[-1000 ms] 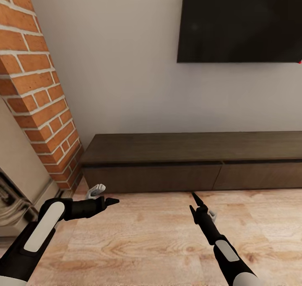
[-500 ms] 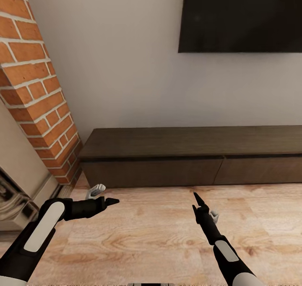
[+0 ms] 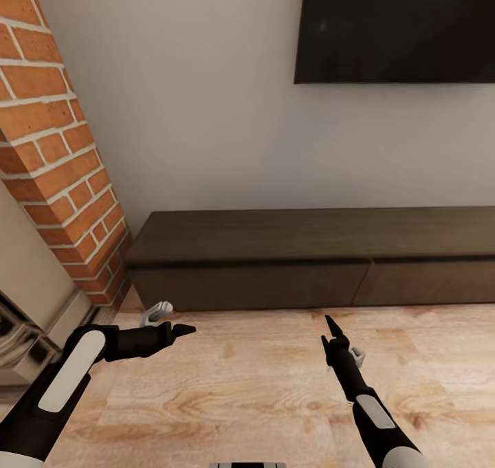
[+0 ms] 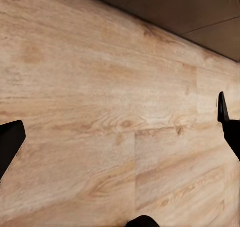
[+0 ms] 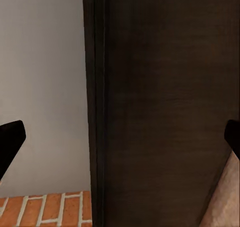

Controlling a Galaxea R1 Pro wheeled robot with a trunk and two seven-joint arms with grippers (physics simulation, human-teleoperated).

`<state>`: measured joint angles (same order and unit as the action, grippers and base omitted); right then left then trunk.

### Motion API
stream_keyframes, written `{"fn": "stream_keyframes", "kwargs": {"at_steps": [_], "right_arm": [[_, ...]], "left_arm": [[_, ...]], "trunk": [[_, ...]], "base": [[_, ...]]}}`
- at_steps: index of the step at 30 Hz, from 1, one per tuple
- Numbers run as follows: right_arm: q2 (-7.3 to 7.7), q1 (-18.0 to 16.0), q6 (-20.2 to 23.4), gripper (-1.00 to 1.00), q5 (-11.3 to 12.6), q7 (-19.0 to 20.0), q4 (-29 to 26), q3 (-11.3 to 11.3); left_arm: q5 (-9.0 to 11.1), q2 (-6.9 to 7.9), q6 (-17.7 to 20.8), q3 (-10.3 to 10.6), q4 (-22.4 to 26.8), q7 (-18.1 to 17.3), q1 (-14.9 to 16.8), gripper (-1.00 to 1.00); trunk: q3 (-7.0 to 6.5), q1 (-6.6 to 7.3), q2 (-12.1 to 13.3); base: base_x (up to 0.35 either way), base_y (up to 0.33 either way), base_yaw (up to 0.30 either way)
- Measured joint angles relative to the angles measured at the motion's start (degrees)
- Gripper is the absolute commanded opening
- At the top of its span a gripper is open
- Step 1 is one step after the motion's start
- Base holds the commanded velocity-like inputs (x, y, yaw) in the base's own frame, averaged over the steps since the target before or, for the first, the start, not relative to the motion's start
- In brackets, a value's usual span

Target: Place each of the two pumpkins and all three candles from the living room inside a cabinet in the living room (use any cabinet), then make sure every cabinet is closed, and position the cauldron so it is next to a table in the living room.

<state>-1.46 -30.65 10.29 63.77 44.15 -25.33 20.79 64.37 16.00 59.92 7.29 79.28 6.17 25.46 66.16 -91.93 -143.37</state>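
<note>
The cabinet (image 3: 309, 244) is a long, low dark-brown unit against the white wall, and its flat drawer fronts (image 3: 254, 286) are shut. Both arms hang over the wooden floor in front of it. My left gripper (image 3: 180, 329) points to the right, short of the cabinet's left end. In the left wrist view the left gripper (image 4: 117, 132) is open and empty over floorboards. My right gripper (image 3: 331, 328) points at the cabinet's middle. It (image 5: 120, 137) is open and empty, facing the cabinet (image 5: 165, 102). The pumpkins, candles, cauldron and table are out of view.
A red brick column (image 3: 55, 159) rises at the left, close to the cabinet's left end. A black television (image 3: 395, 25) hangs on the wall above the cabinet. A pale unit with metal parts (image 3: 20, 330) stands at the lower left. Wooden floor (image 3: 261, 392) stretches ahead.
The whole picture has shifted a little, so the camera has moved towards the cabinet. My right gripper sits slightly further right. Both grippers stay open and empty.
</note>
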Motion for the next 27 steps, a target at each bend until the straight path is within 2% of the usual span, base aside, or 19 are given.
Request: {"fn": "stream_keyframes", "kwargs": {"at_steps": [6,17,27], "right_arm": [[0.00,0.00,-0.22,1.00,0.12,-0.13,0.01,1.24],[-0.14,0.00,-2.44,1.00,-0.10,-1.45,-0.07,1.02],[-0.35,0.00,-2.63,1.00,0.21,-1.52,0.00,1.11]], "left_arm": [[0.06,0.19,0.00,0.09,-0.04,0.00,0.00,1.00],[0.06,0.15,0.00,0.27,-0.04,0.00,0.00,1.00],[0.12,0.13,0.00,0.34,-0.04,0.00,0.00,1.00]], "trunk": [[0.00,-0.03,0.00],[0.00,-0.01,0.00],[0.00,-0.02,0.00]], "base": [[0.100,0.000,0.000],[0.204,0.000,0.000],[0.192,0.000,0.000]]}}
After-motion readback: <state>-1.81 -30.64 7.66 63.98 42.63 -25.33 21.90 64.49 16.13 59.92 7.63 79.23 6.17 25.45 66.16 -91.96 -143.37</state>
